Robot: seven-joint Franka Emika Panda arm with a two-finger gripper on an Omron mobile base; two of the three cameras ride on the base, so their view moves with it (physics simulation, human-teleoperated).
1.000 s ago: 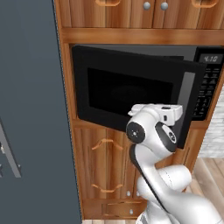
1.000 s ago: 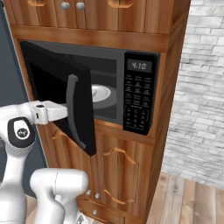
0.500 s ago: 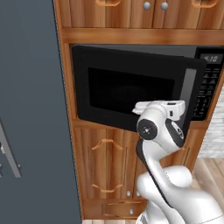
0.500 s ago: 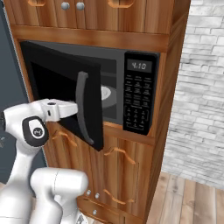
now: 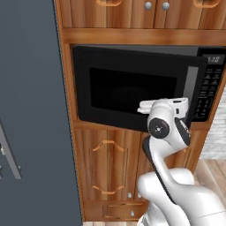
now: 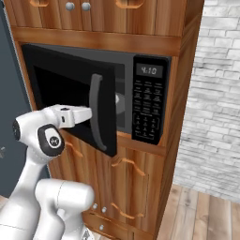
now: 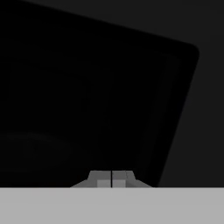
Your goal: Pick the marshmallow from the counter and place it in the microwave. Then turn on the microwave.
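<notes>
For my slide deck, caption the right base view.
Robot arm pushes the partly open microwave door toward shut.

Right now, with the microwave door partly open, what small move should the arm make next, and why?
Probably keep pushing the door toward the microwave until it shuts. The gripper is shut and pressed against the dark door window, and a gap beside the keypad shows it is not yet latched.

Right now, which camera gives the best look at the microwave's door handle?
The right base view: the grey handle stands in full on the half-open door. The left base view shows it as a flat strip; the hand view shows dark door glass.
</notes>
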